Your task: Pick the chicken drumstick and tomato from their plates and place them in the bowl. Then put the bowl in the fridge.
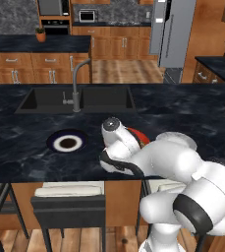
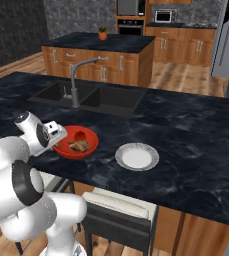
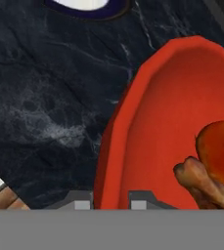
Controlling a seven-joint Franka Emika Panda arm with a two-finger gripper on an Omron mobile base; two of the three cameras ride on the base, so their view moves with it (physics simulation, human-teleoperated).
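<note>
Right now we see our tool (image 3: 111, 202) closed down on the near rim of the bowl (image 3: 177, 112), 1 fingertip on the outer wall and 1 just inside, in the hand view. The bowl is bright red and shallow, and it sits on the dark marbled surface (image 2: 186, 130) close to the front edge. Inside it, toward the right of the hand view, lie the chicken drumstick (image 3: 204, 183), tan-brown with its narrow end pointing at the tool, and the tomato (image 3: 221, 146), round and red, touching the drumstick from above.

From the right base view the bowl (image 2: 77, 141) shows with a brownish lump in its middle, and the arm's wrist reaches it from the left. Just beside the bowl, to its right in that view, is the pale plate (image 2: 137, 156), bare. In the left base view the wrist covers most of the bowl (image 1: 137, 136), leaving a red sliver, and the navy-rimmed plate (image 1: 68, 142) lies to its left, a little apart, with a dark smudge on its white centre.

Beyond the plates are the double sink (image 1: 77, 98) and its curved tap (image 1: 77, 83). The fridge (image 1: 173, 34), tall and grey, stands at the far right of the kitchen, well apart from the bowl.
</note>
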